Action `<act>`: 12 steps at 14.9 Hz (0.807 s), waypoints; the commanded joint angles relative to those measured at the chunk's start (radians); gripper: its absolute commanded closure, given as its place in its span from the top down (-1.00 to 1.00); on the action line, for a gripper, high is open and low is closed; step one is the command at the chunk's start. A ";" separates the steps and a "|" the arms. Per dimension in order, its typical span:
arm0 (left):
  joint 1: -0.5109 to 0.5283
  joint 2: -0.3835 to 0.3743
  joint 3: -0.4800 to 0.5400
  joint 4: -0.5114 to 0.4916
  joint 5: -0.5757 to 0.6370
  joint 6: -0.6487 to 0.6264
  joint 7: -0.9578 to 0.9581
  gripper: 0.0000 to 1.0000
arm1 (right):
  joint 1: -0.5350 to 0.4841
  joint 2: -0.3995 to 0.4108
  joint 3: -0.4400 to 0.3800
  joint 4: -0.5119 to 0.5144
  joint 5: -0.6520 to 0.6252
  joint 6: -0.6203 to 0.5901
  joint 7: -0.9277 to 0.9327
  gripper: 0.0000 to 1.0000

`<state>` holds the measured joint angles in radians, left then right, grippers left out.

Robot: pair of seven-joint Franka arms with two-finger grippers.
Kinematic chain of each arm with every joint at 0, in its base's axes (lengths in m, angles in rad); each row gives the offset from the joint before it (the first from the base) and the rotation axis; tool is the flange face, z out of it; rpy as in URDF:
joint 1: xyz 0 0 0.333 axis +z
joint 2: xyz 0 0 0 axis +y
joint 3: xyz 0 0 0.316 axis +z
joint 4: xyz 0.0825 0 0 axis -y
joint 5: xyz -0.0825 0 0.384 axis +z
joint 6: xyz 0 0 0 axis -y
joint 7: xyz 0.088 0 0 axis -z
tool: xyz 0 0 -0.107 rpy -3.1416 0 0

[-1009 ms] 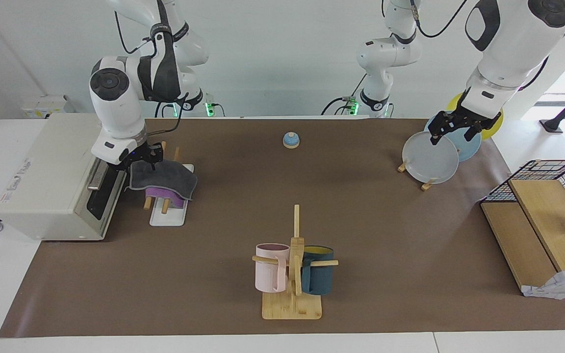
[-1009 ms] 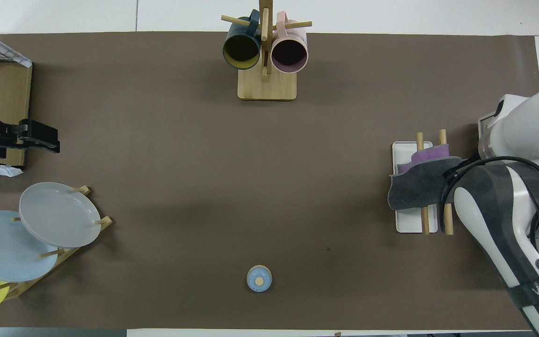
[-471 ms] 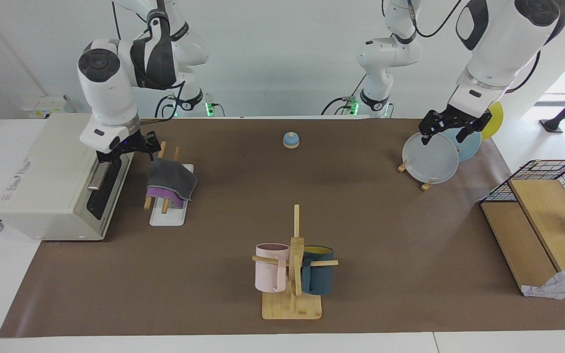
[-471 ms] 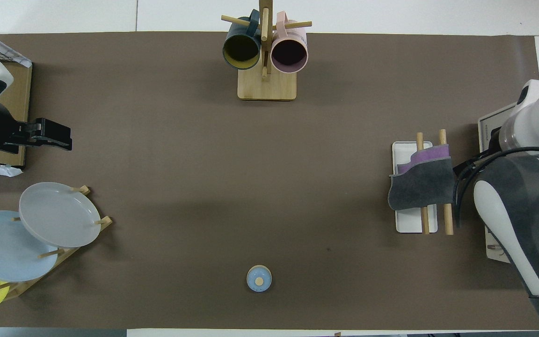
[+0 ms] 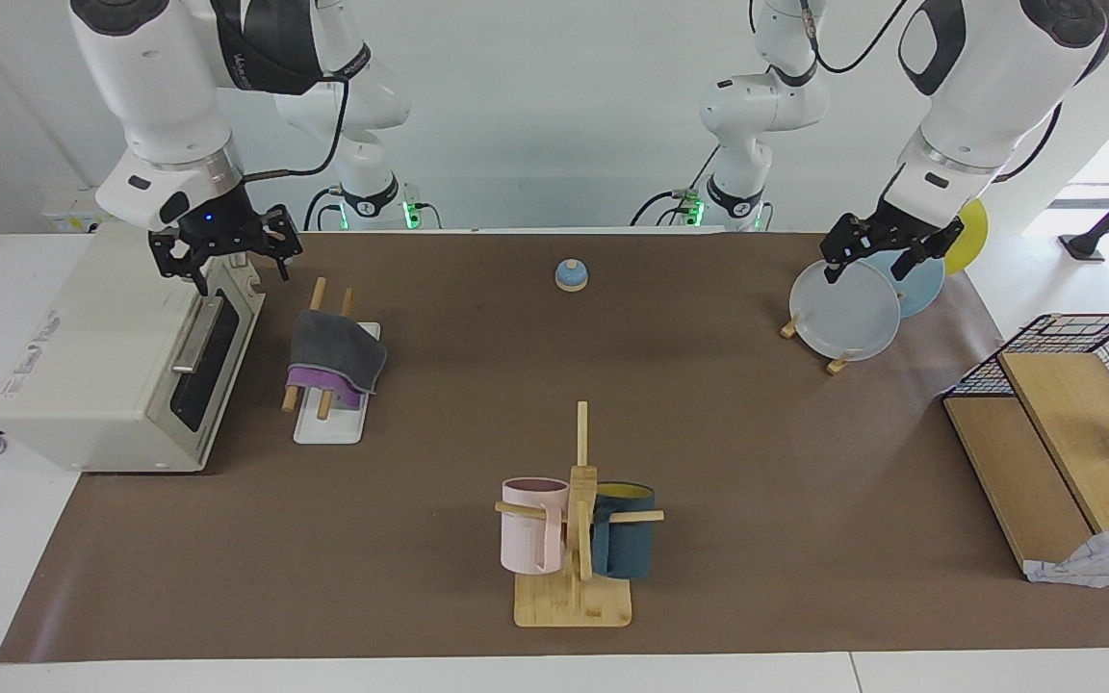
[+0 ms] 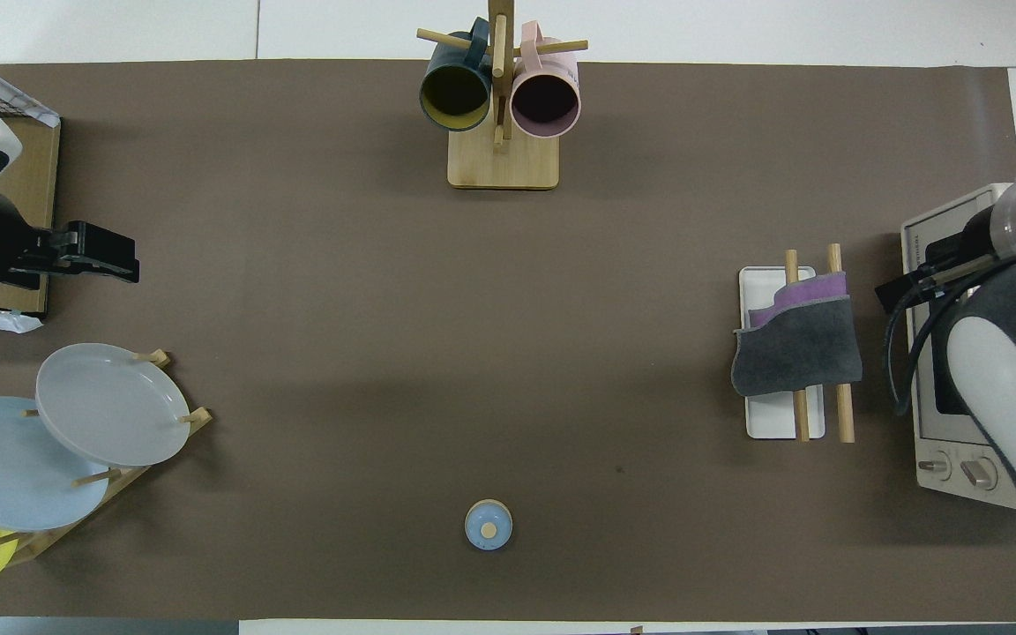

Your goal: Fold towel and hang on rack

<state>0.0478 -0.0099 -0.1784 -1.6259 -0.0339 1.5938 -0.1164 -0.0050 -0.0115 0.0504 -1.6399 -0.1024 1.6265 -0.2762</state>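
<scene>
Towel (image 5: 335,348) draped over rack (image 5: 328,423), right gripper (image 5: 224,258) fingers spread above oven, overhead view shows them.

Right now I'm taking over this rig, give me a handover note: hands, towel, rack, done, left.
Right hand: open, empty, up in the air over the toaster oven, clear of the towel.
Left hand: open, empty, waiting over the plates on their stand at the left arm's end of the table.
Towel: folded, dark grey face up with purple showing under it, draped over both rods of the rack, beside the oven.
Done: fold and hang both look complete; towel released.
Left: nothing on the towel itself, as far as these views show; probably just bring both arms back to rest.
</scene>
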 commanded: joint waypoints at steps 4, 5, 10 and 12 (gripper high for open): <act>0.026 -0.008 0.002 -0.002 -0.008 0.005 0.018 1.00 | -0.004 0.073 0.014 0.103 0.052 -0.144 0.124 1.00; 0.026 -0.007 0.002 -0.002 -0.008 0.009 0.018 1.00 | 0.009 0.079 0.012 0.121 0.058 -0.151 0.159 1.00; 0.027 -0.016 0.002 -0.011 -0.008 0.014 0.014 1.00 | 0.020 0.084 0.011 0.138 0.049 -0.175 0.199 1.00; 0.029 -0.016 0.004 -0.012 -0.008 0.018 0.012 1.00 | 0.023 0.078 0.003 0.134 0.056 -0.194 0.199 1.00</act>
<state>0.0694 -0.0115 -0.1759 -1.6260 -0.0339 1.5955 -0.1155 0.0251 0.0536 0.0564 -1.5343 -0.0646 1.4692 -0.0879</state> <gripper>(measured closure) 0.000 0.000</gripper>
